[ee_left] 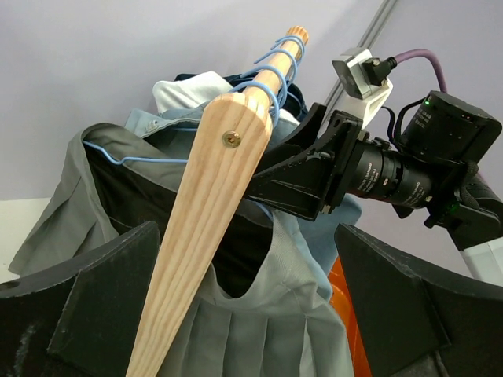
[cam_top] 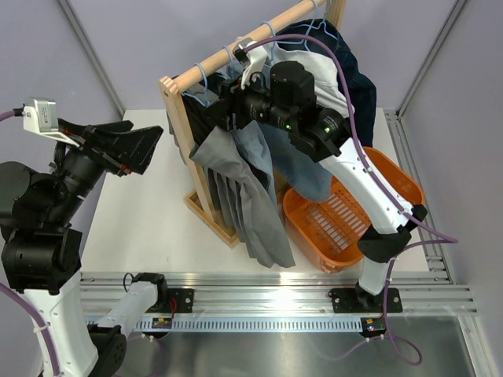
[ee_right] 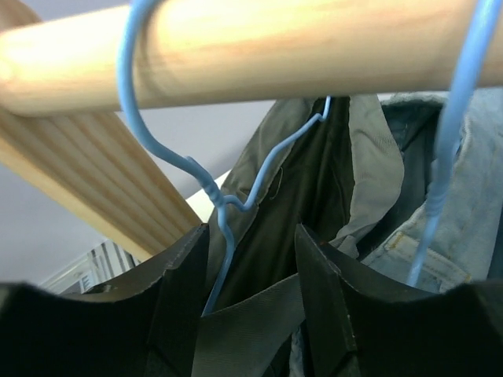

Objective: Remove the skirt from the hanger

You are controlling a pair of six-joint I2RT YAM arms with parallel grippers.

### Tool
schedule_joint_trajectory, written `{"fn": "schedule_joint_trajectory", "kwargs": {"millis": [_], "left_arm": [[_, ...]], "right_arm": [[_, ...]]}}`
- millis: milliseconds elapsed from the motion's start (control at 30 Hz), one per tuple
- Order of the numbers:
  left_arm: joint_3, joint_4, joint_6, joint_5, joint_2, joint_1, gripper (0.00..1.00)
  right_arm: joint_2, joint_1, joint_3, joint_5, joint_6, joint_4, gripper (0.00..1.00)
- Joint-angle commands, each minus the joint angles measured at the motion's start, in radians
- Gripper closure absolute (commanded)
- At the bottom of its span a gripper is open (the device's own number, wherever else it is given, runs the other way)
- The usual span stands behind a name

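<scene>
Entry: legible inscriptions. Count: nil. No word, label, brand, number or sign can be read in the overhead view or in either wrist view (a small dark plate (cam_top: 163, 322) on the metal rail (cam_top: 259, 284) shows coloured specks, too small to make out).

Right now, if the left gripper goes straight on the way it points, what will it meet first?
Most likely the post: it stands centred between the open jaws of the left gripper. The skirt hangs just behind it. The gap to the post is hard to judge.
</scene>
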Motion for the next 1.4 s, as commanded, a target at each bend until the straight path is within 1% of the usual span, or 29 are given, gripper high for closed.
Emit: {"fn": "schedule_joint_trajectory", "kwargs": {"millis": [0,167,267,300,333,367,567,667,833,933,1033,1100,1133,1300,1333,1367], "left_arm": [[-0.009,0.039,0.027,-0.016,-0.012,-0.003,0.01],[-0.052,0.059,0.030,-0.016,-0.029,-0.003,0.01],[-0.093,0.069,0.030,-0.017,-0.048,-0.001,0.01],[-0.105,0.071,0.030,-0.019,-0.054,-0.001,0.01],[-0.112,0.071,0.030,-0.019,-0.058,-0.001,0.01],[-0.118,0.074,0.032,-0.019,-0.060,-0.003,0.01],[-0.150,0.076,0.038,-0.016,-0.068,-0.001,0.01],[-0.161,0.074,0.047,-0.017,-0.072,-0.001,0.01],[-0.176,0.069,0.059,-0.028,-0.081,-0.001,0.01],[-0.184,0.062,0.071,-0.028,-0.086,-0.003,0.01],[-0.190,0.047,0.090,-0.029,-0.089,-0.001,0.01],[-0.197,0.040,0.104,-0.029,-0.097,-0.003,0.01],[-0.201,0.037,0.107,-0.029,-0.097,-0.003,0.01],[-0.207,0.008,0.131,-0.014,-0.097,-0.001,0.01],[-0.208,-0.001,0.136,-0.012,-0.097,-0.001,0.01],[-0.211,-0.010,0.141,-0.011,-0.097,-0.003,0.01]], "right_arm": [[-0.001,0.030,-0.017,0.105,-0.028,0.050,0.45],[0.021,0.047,-0.007,0.145,-0.054,0.065,0.48],[0.028,0.047,0.016,0.154,-0.062,0.071,0.70],[0.028,0.047,0.021,0.153,-0.065,0.074,0.79],[0.028,0.047,0.027,0.153,-0.068,0.085,0.93],[0.027,0.047,0.044,0.153,-0.068,0.091,0.99],[0.018,0.047,0.147,0.185,-0.094,0.157,1.00],[-0.002,0.047,0.167,0.191,-0.097,0.174,1.00],[-0.059,0.047,0.115,0.191,-0.112,0.164,1.00],[-0.119,0.047,0.037,0.185,-0.126,0.147,1.00],[-0.218,0.047,-0.112,0.171,-0.146,0.133,1.00],[-0.261,0.047,-0.172,0.153,-0.158,0.122,1.00],[-0.301,0.045,-0.228,0.142,-0.161,0.116,1.00],[-0.424,0.045,-0.391,0.067,-0.169,0.087,1.00],[-0.471,0.047,-0.451,0.055,-0.169,0.084,1.00],[-0.493,0.047,-0.482,0.044,-0.204,0.081,1.00]]}}
